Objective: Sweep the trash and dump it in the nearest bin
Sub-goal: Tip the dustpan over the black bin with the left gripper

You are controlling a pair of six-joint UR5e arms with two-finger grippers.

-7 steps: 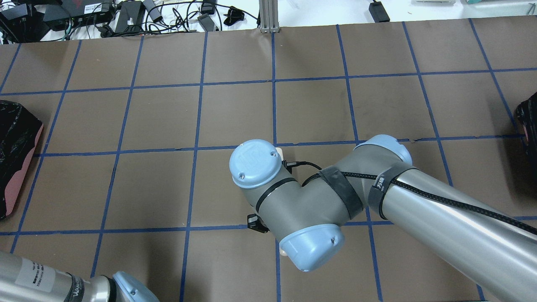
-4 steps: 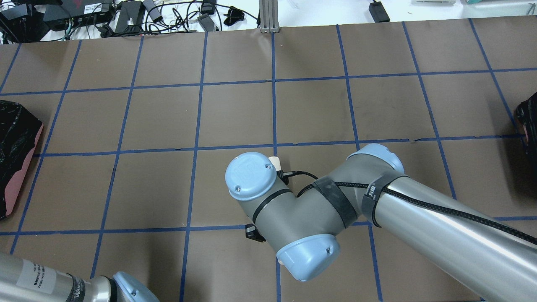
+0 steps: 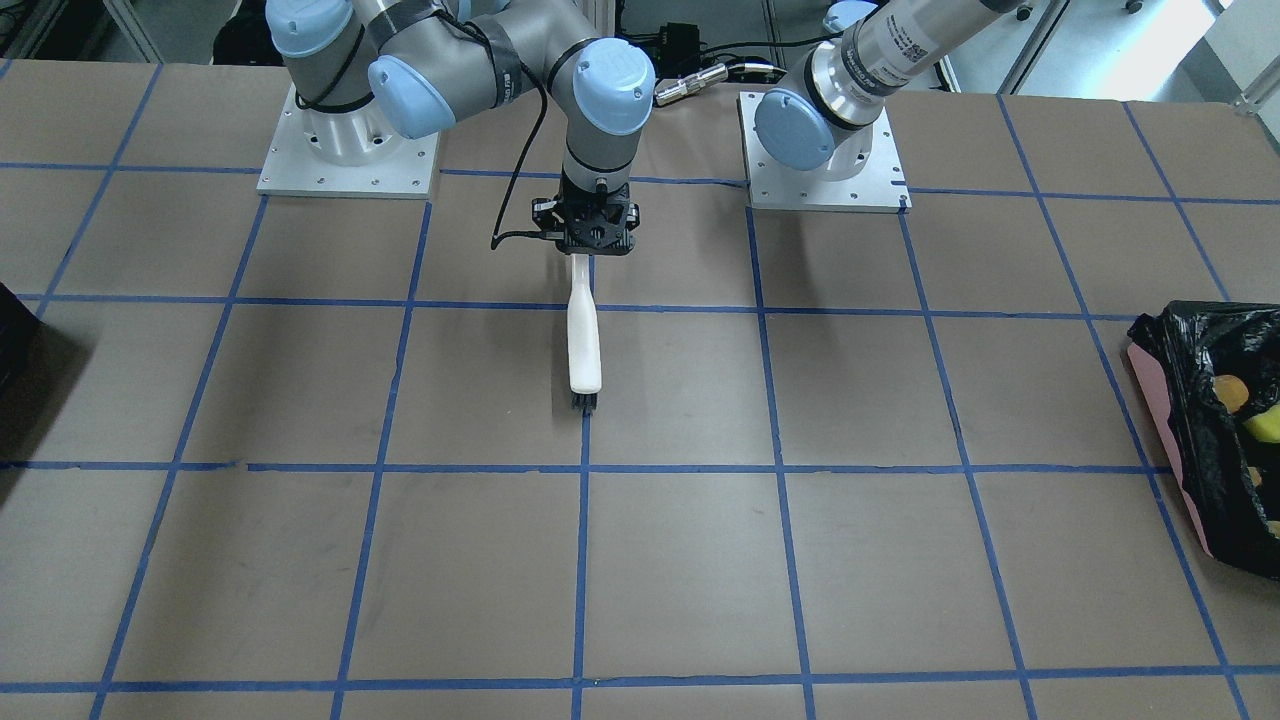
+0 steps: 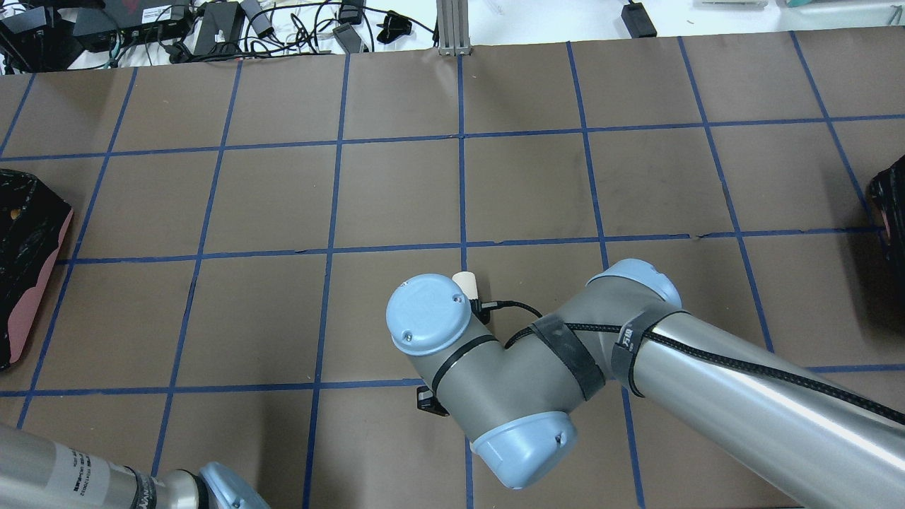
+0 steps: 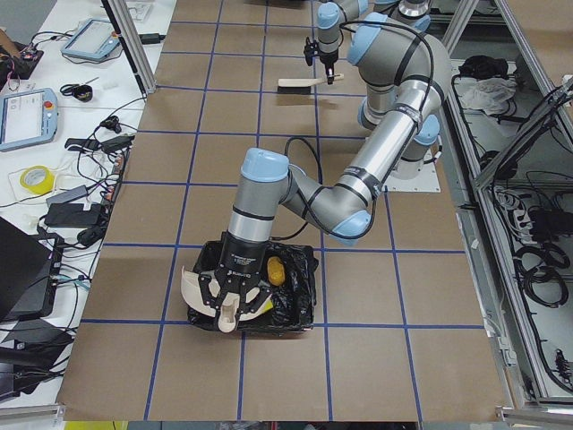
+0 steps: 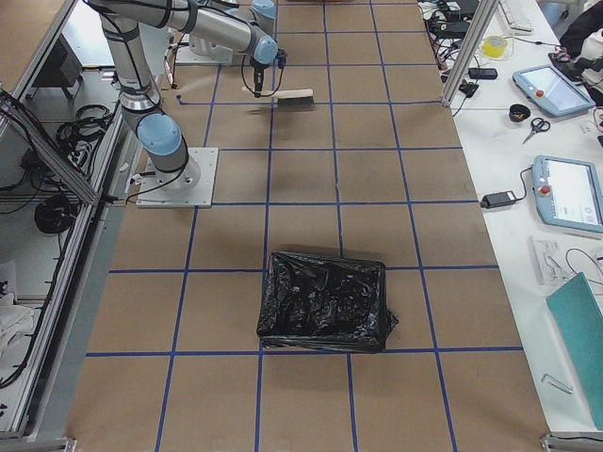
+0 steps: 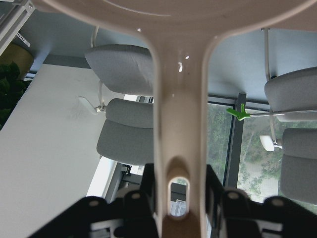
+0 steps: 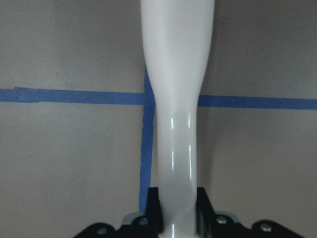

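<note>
The right gripper [image 3: 585, 235] is closed on the white handle of the hand brush [image 3: 584, 340]. In the front-facing view the brush extends toward 6 o'clock, bristles down, and appears raised just off the surface [image 3: 900, 400]. No trash is visible near it, so sweeping appears finished.

The left gripper [image 7: 181, 188] is clamped on the handle of the cream dustpan [image 5: 191, 287], held over the bin [image 3: 1162, 420], a position suited to dumping. The bin stands at 3 o'clock at the surface edge, with yellow trash [image 3: 1262, 425] in its black liner.

The surface is brown paper with a blue tape grid. Benches alongside carry teach pendants [image 6: 570, 193] and cables.
</note>
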